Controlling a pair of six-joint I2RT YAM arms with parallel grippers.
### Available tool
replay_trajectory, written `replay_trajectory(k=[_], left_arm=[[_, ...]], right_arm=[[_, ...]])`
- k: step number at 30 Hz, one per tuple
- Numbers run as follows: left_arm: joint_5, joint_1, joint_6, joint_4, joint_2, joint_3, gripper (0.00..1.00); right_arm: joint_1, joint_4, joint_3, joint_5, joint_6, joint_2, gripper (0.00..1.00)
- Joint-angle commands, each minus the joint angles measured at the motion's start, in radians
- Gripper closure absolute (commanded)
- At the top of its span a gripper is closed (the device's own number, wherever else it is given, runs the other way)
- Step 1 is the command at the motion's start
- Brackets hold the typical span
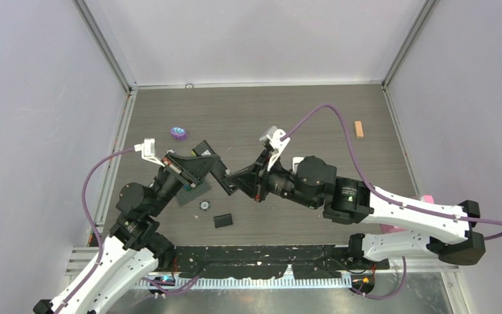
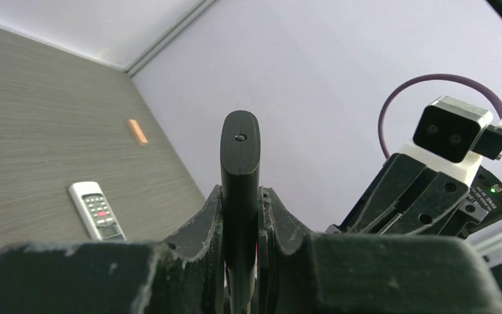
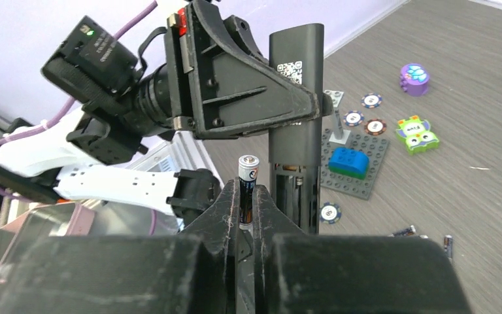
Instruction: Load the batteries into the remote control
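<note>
**Battery meets remote, mid-table.** L gripper [image 2: 240,199] is clamped hard on the black remote [image 2: 240,140]. Its jaws pinch the lower body, and the rounded end sticks up past the fingers.

R gripper [image 3: 247,196] is pinched almost closed on one battery [image 3: 248,169]. The battery stands upright w/ its silvery tip above the fingers, just beside the black remote's open compartment [image 3: 293,196]. Can't tell if battery and remote touch.

In the top view, L arm [image 1: 121,258] rises from the near-left base, w/ its wrist bent in toward the black remote. R arm [image 1: 399,212] stretches low from the near-right base, w/ its forearm aimed at the same spot. The two grippers meet nose to nose at the black remote.

Three loose cells [image 3: 405,230] lie on the table [image 3: 484,196], off to one side of the black remote's lower end. A grey plate [image 3: 366,180] carrying a blue brick [image 3: 348,161] sits on the table behind the black remote in the R wrist view. In the L wrist view, a grey remote [image 2: 97,210] lies flat beyond the black remote, and an orange block [image 2: 137,131] lies farther off.
</note>
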State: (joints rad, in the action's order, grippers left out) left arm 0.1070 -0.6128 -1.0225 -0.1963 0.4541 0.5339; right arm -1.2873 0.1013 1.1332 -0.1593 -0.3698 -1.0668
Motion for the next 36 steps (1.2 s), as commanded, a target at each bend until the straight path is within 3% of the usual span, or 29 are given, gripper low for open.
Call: replay_trajectory(k=[1, 12, 36], left_arm=[[0.04, 0.002, -0.114, -0.143, 0.004, -0.006, 1.0], [0.058, 0.002, -0.124, -0.081, -0.009, 0.018, 1.0], [0.075, 0.001, -0.211, -0.162, 0.028, 0.012, 1.0]], right_arm=[[-0.068, 0.037, 0.096, -0.173, 0.075, -0.071, 0.9], [-0.093, 0.078, 0.141, -0.263, 0.157, -0.122, 0.9], [-0.098, 0.167, 0.128, -0.175, 0.224, -0.151, 0.82]])
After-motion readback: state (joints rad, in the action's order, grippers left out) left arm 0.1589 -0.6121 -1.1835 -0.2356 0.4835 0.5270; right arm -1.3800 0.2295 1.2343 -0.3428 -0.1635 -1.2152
